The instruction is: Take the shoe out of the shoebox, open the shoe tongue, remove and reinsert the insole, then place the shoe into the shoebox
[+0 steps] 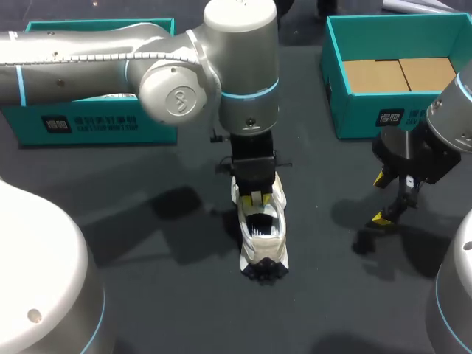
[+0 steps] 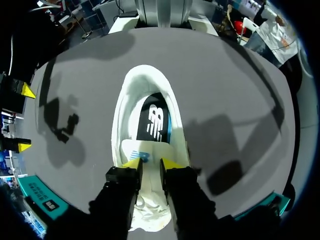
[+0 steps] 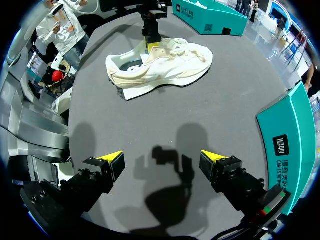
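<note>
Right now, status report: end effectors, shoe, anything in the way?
Left end effector down at the tongue of the shoe, grip unclear. Right end effector open over the table, apart from the shoe. Shoe upright, outside the shoebox.

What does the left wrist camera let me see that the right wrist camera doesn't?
Only the left wrist view looks down into the shoe, showing the insole with its dark heel patch. Only the right wrist view shows the shoe's whole side. Both show the shoe standing on the table with the left pincer closed on its tongue.
</note>
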{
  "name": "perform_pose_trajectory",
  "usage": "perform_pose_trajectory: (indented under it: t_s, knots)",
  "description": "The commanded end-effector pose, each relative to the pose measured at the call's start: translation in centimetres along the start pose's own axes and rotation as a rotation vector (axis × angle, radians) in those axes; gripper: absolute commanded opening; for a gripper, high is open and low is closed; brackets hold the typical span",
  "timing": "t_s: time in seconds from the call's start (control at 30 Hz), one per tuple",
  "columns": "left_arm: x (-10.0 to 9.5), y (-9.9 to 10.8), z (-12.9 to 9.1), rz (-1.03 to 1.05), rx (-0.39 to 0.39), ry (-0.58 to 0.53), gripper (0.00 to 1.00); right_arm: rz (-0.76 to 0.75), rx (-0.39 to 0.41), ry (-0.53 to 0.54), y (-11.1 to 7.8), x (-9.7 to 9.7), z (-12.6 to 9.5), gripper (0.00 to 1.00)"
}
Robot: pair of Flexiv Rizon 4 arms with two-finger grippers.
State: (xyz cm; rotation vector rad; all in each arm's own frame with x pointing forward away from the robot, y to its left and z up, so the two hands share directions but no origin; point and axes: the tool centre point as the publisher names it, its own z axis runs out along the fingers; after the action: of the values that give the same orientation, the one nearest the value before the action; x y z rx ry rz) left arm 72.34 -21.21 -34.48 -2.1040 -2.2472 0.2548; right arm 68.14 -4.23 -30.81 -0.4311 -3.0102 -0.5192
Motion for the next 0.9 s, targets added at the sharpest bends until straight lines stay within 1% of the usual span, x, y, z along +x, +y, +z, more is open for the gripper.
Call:
perform_pose_trajectory:
  t_s: [0.03, 0.13, 0.3, 0.4, 0.5, 0.6, 0.63, 0.7, 0.73, 0.77, 0.8, 0.83, 0.9]
  knots:
    - [-0.7, 0.2, 1.5, -0.004, 0.004, 0.004, 0.26, 0.0, 0.0, -0.003, -0.1, 0.1, 0.0, 1.0]
    - [-0.5, -0.3, 0.5, -0.002, -0.006, -0.022, 0.27, 0.0, 0.0, -0.003, -0.1, 0.1, 0.0, 1.0]
    - [-0.1, -1.5, -2.5, -0.009, -0.032, -0.081, 0.3, 0.0, 0.0, -0.003, -0.1, 0.1, 0.0, 1.0]
    - [0.2, -2.3, -4.3, -0.028, -0.045, -0.11, 0.38, 0.0, 0.0, -0.003, -0.1, 0.1, 0.0, 1.0]
    - [0.4, -3.1, -5.7, -0.072, -0.055, -0.124, 0.42, 0.0, 0.0, -0.003, -0.1, 0.1, 0.0, 1.0]
    - [0.8, -3.7, -6.9, -0.137, -0.037, -0.134, 0.45, 0.0, 0.0, -0.003, -0.1, 0.1, 0.0, 1.0]
    - [0.9, -4.0, -7.2, -0.159, -0.033, -0.134, 0.48, 0.0, 0.0, -0.003, -0.1, 0.1, 0.0, 1.0]
    - [1.0, -4.4, -7.6, -0.206, -0.012, -0.132, 0.66, 0.0, 0.0, -0.003, -0.1, 0.1, 0.0, 1.0]
    - [1.1, -4.6, -7.8, -0.242, -0.01, -0.13, 0.75, 0.0, 0.0, -0.003, -0.1, 0.1, 0.0, 1.0]
    - [1.2, -4.7, -8.0, -0.273, -0.003, -0.128, 0.89, 0.0, 0.0, -0.003, -0.1, 0.1, 0.0, 1.0]
    - [1.3, -4.9, -8.1, -0.321, 0.002, -0.121, 1.0, 0.0, 0.0, -0.003, -0.1, 0.1, 0.0, 1.0]
    - [1.4, -5.0, -8.2, -0.371, -0.005, -0.118, 1.0, 0.0, 0.0, -0.003, -0.1, 0.1, 0.0, 1.0]
    - [1.4, -5.2, -8.4, -0.429, 0.04, -0.107, 1.0, 0.0, 0.0, -0.003, -0.1, 0.1, 0.0, 1.0]
